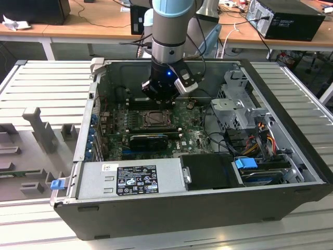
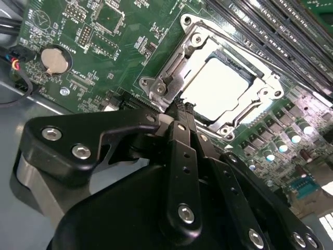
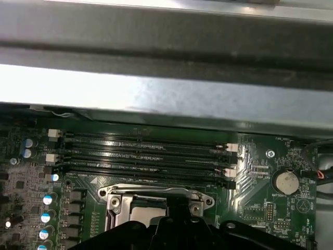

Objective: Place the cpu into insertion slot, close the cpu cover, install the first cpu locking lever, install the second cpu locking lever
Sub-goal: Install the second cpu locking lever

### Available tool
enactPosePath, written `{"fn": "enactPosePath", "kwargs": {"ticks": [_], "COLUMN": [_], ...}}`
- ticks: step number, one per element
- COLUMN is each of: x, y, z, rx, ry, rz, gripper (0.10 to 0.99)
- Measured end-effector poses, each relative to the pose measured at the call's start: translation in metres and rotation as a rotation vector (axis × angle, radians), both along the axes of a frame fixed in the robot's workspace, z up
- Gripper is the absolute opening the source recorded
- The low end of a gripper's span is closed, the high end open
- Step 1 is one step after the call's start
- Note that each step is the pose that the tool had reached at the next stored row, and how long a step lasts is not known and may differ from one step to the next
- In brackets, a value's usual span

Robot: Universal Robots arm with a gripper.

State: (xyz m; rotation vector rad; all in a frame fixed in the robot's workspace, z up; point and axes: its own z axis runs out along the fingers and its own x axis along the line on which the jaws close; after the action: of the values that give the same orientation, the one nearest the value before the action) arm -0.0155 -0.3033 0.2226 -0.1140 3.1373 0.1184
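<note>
The cpu (image 2: 221, 86) lies flat in its socket on the green motherboard, its pale face up; it also shows in the first wrist view (image 3: 148, 214). The cpu cover (image 2: 174, 65), a grey metal frame, lies down around it. My gripper (image 2: 182, 108) is shut, with nothing between its black fingers, and its tips hang just over the socket's corner, at the cover's edge. In the exterior view my arm's wrist (image 1: 162, 86) stands directly above the socket (image 1: 155, 119) inside the open computer case. I cannot make out the locking levers.
Memory slots (image 3: 145, 156) run beside the socket, under the case's metal wall (image 3: 166, 99). A coin battery (image 2: 54, 60) sits on the board. A black expansion card (image 1: 148, 140), the power supply (image 1: 132, 179) and a drive cage (image 1: 237, 109) with cables surround the socket.
</note>
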Motion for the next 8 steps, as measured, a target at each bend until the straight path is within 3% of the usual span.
{"fn": "enactPosePath", "kwargs": {"ticks": [2,6,8], "x": [0.0001,0.0,0.0], "y": [-0.0015,-0.0123,-0.0138], "z": [0.0006,0.0006,0.0006], "rx": [0.0,0.0,0.0], "ry": [-0.0001,0.0,0.0], "rz": [0.0,0.0,0.0], "gripper": [0.106,0.106,0.106]}}
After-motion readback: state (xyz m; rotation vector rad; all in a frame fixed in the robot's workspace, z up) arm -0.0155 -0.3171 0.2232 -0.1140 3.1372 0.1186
